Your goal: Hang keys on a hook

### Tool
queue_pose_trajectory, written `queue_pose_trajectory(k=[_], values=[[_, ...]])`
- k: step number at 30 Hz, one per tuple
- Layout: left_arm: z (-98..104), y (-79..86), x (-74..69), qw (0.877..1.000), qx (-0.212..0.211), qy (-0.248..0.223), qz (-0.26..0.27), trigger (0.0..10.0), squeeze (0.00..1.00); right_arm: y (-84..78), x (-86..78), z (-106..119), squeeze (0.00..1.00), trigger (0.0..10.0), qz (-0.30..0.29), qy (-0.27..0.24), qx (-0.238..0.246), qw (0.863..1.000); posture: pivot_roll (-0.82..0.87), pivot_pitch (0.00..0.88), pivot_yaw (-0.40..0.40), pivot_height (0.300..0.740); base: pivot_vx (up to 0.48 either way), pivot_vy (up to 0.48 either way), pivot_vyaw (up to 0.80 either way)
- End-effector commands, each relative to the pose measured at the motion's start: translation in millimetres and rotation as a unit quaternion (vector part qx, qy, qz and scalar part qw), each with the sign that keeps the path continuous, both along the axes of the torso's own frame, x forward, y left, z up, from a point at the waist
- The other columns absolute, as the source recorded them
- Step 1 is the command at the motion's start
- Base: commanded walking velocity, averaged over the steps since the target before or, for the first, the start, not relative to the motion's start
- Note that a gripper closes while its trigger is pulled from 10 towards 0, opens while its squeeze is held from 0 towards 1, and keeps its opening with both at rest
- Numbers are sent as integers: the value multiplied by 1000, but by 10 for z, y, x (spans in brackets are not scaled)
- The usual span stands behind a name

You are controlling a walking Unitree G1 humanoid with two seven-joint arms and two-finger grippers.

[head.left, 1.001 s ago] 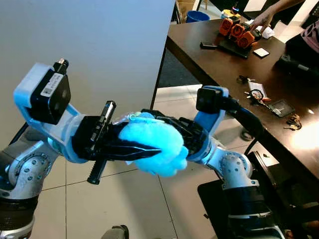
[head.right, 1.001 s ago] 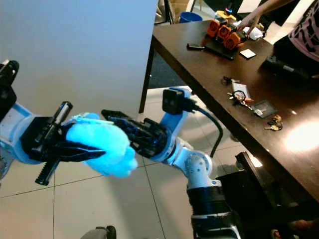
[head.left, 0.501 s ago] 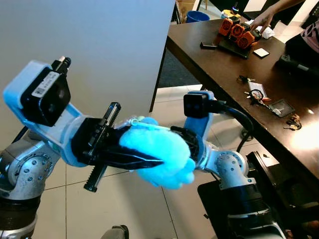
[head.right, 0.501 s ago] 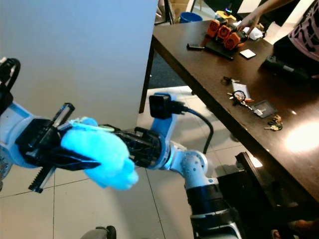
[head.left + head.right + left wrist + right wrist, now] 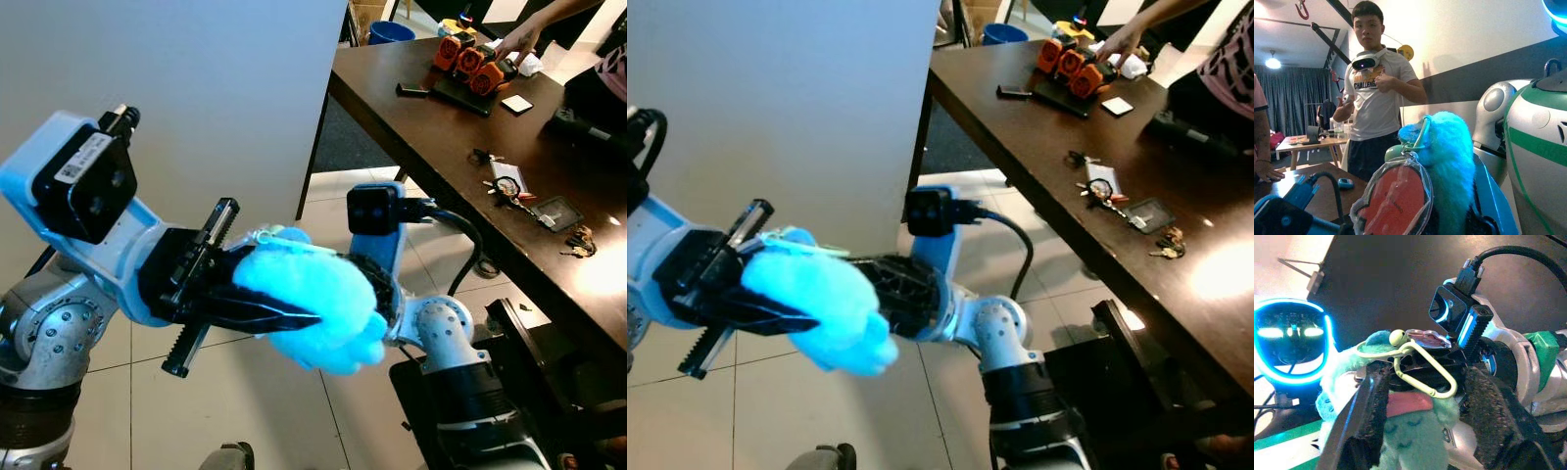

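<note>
Holding the fluffy blue keychain plush (image 5: 315, 307) chest-high over the tiled floor (image 5: 260, 392), my left gripper (image 5: 257, 305) has its two black fingers clamped across the toy, the toothed slide rail crossing at the base of the fingers. My right gripper (image 5: 877, 289) meets it from the opposite side, its fingers buried behind the fur in the head views; through the right wrist camera those fingers (image 5: 1370, 416) sit spread on either side of the plush, and I cannot tell whether they press it or merely flank it. A pale green carabiner (image 5: 1425, 372) lies on top of the toy between them, looped beside a small metal ring. The left wrist camera catches a red heart-shaped tag (image 5: 1393, 198) in clear plastic hanging against the fur, with a person in a white shirt (image 5: 1376, 98) standing beyond.

To my right runs a dark wooden table (image 5: 431, 137), carrying a loose bunch of keys (image 5: 502, 186), orange devices (image 5: 468, 59) at the far end, and a person's hand (image 5: 517, 39) resting near them. A pale wall panel (image 5: 196, 108) rises ahead.
</note>
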State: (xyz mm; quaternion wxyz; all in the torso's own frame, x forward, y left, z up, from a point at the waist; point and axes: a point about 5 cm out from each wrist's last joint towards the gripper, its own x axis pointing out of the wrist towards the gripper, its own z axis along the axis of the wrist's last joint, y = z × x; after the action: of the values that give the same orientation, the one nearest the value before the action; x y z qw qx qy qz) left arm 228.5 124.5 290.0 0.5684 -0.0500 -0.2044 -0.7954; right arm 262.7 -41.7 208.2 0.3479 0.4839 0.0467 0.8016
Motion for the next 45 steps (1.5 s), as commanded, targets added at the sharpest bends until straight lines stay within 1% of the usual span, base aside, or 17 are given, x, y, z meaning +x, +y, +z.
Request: queue_pose_trajectory(k=[1,9,21,26,28,30,31,32,34,35,36,37,39,41,42,43,45], values=[[29,-27,-43,1000,2,-11,-14,10000,0,-10,12,-3,0,0,-4,7,5,1000,235,75,-35,740,0,0,0],[30,-27,-32,1000,2,-11,-13,10000,0,-21,20,11,0,0,-10,9,10,1000,230,72,-34,740,0,0,0],[38,-10,-10,1000,1,-12,-10,10000,0,-51,42,13,0,0,-30,2,1,1000,223,66,-31,740,0,0,0],[24,8,14,1000,2,-12,3,10000,0,-74,57,23,0,0,-41,-8,-6,999,221,61,-34,740,0,0,0],[-15,39,79,999,7,-13,37,10000,0,-117,94,54,0,0,-68,-27,-16,997,221,59,-35,740,0,0,0],[-90,77,158,996,23,-17,81,10000,0,-166,137,92,0,0,-100,-46,-29,993,221,59,-35,740,0,0,0],[-90,77,158,996,23,-17,81,10000,0,-166,137,92,0,0,-100,-46,-29,993,221,59,-35,740,0,0,0],[-150,102,201,993,39,-18,109,10000,0,-201,162,109,0,0,-124,-63,-41,989,215,54,-37,740,0,0,0],[-280,164,269,984,74,-25,158,10000,0,-289,237,143,0,0,-187,-100,-76,974,215,54,-37,740,0,0,0],[-280,164,269,984,74,-25,158,10000,0,-289,237,143,0,0,-187,-100,-76,974,215,54,-37,740,0,0,0],[-344,194,302,978,91,-29,187,10000,0,-346,294,169,0,0,-224,-115,-96,963,210,53,-39,740,0,0,0],[-344,194,302,978,91,-29,187,10000,0,-346,294,169,0,0,-224,-115,-96,963,210,53,-39,740,0,0,0],[-486,216,369,960,134,-46,241,10000,0,-454,358,248,0,0,-275,-143,-118,943,205,53,-41,740,0,0,0],[-516,203,384,957,142,-46,250,10000,0,-474,362,280,0,0,-282,-147,-117,941,205,53,-42,740,0,0,0],[-534,189,397,955,145,-44,256,10000,51,-486,363,304,0,0,-287,-150,-116,939,205,53,-42,740,0,0,0],[-540,158,402,957,136,-29,253,10000,1000,-492,357,330,0,0,-290,-154,-113,938,204,53,-42,740,0,0,0],[-545,104,404,961,121,-21,247,10000,1000,-486,346,355,0,0,-292,-159,-108,937,203,55,-39,740,0,0,0]])
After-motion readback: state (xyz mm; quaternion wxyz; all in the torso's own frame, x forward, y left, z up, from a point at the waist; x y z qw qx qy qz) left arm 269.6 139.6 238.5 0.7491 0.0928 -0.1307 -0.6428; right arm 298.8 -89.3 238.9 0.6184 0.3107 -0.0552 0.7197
